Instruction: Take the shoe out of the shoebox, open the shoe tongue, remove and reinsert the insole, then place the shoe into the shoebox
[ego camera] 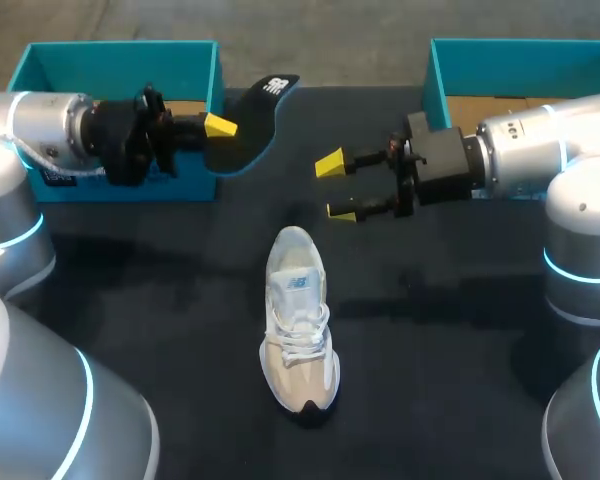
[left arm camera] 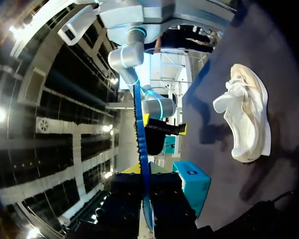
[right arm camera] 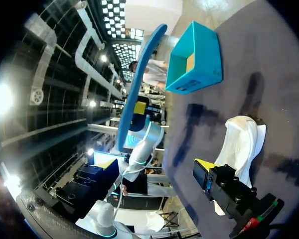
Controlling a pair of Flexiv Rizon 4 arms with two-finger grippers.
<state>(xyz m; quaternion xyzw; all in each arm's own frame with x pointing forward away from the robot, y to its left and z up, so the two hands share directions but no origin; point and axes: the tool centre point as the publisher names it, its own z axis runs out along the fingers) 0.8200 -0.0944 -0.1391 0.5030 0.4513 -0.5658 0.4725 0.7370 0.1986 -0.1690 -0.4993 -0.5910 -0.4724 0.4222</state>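
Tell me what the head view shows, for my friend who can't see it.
The left gripper holds a dark insole beside a teal shoebox, while a white shoe lies in the middle of the black table. The right gripper hangs open near a second teal shoebox.

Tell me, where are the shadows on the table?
Head view: faint dark patches on the table either side of the shoe. Left wrist view: darker blotches close by the shoe. Right wrist view: the clearest, long streaks between the box and the shoe.
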